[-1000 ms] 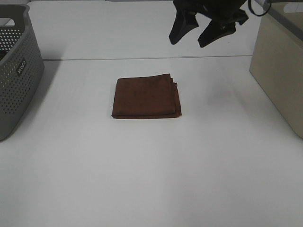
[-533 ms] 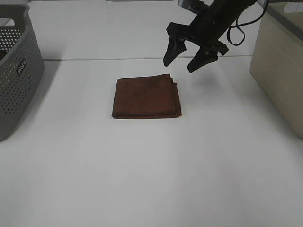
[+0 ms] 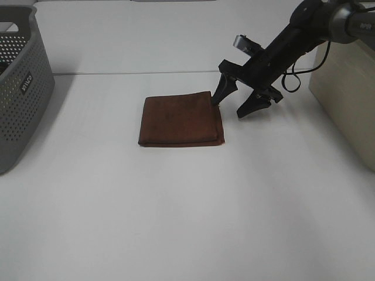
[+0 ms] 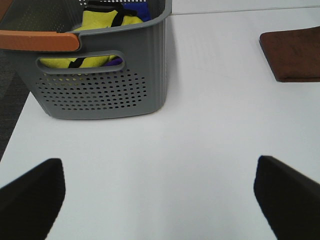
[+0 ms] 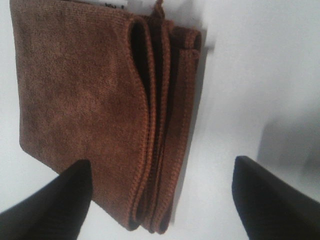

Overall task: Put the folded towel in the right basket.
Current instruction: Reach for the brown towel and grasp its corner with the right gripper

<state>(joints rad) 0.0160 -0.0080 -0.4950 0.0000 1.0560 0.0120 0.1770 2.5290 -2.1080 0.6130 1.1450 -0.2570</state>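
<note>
- Folded towel (image 3: pixel 180 120): flat, frame centre, ungrasped.
- Right gripper (image 3: pixel 228 109): jaws wide; dropped from frame top to towel's right edge within the last second.
- Right basket (image 3: pixel 345 99): right edge; towel grasp likely next.

We see grey perforated basket (image 3: pixel 17 93) at left edge of white table (image 3: pixel 176 222), small dark label (image 3: pixel 26 82) on its side. From left wrist camera we note orange handle (image 4: pixel 37 41) along rim, oval grip hole (image 4: pixel 82 59) below. Inside: yellow cloth (image 4: pixel 102 20), blue-purple cloth (image 4: pixel 142 7) beside it. Thin seam (image 3: pixel 146 72) crosses table farther back. Dark floor (image 4: pixel 7 100) past table edge.
</note>
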